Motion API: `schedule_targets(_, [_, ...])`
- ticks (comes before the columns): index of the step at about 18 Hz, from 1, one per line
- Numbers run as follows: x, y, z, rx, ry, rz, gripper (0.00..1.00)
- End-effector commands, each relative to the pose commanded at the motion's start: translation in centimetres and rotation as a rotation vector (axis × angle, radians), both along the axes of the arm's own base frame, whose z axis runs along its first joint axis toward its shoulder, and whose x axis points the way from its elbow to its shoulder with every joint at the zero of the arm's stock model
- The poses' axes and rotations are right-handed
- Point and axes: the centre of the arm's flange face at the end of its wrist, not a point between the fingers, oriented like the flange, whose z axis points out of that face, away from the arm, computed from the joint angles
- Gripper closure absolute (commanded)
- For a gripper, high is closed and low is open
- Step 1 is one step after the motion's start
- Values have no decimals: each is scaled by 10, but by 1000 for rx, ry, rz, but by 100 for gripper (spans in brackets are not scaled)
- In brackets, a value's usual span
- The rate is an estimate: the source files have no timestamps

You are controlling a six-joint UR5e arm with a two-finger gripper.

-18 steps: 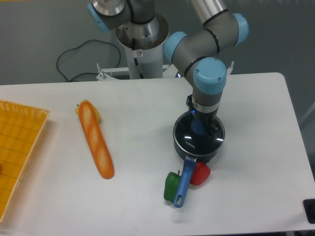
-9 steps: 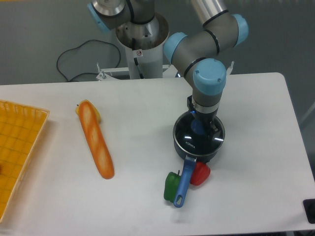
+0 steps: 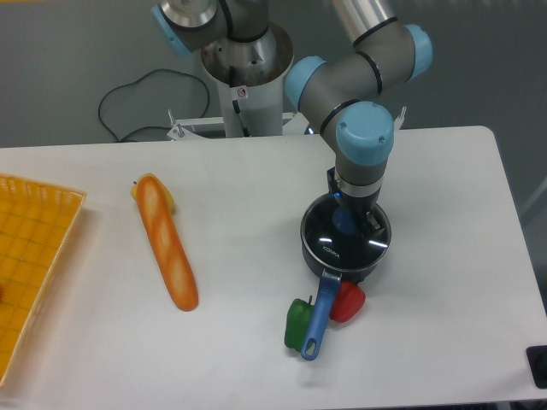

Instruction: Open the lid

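Lid (image 3: 335, 242) is seated on the pot (image 3: 342, 263), right of centre on the bench (image 3: 248, 213). Gripper (image 3: 345, 219) stands directly over the blue knob (image 3: 343, 223); whether the jaws are clenched on it cannot be told. Pot handle (image 3: 320, 314) lies between two peppers.

Blues, black and bright produce colours on a white counter (image 3: 427, 342)

The lid (image 3: 342, 243) is dark, glossy, see-through glass with a blue knob (image 3: 344, 221) and small white lettering; the pot (image 3: 342, 265) under it is black with a blue handle (image 3: 320, 316). A green pepper (image 3: 297, 323) and a red pepper (image 3: 349, 301) sit beside it. The bread loaf (image 3: 165, 240) is orange with paler stripes, the basket (image 3: 30, 256) yellow-orange with a grid pattern. The arm (image 3: 363, 111) is grey with light blue caps; the pincer is dark.
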Motion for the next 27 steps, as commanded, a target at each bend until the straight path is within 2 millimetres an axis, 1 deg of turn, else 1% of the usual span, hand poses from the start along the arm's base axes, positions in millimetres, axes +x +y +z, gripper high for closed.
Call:
schedule_targets(4, [0, 0, 0, -2, 0, 2, 33])
schedule_targets(7, [-3, 0, 6, 0, 7, 2, 33])
schedule_targets(15, [-14, 6, 34, 6, 27, -9, 33])
schedule_targets(20, [-15, 5, 41, 14, 37, -9, 33])
schedule_targets(27, [-18, 3, 45, 19, 41, -4, 33])
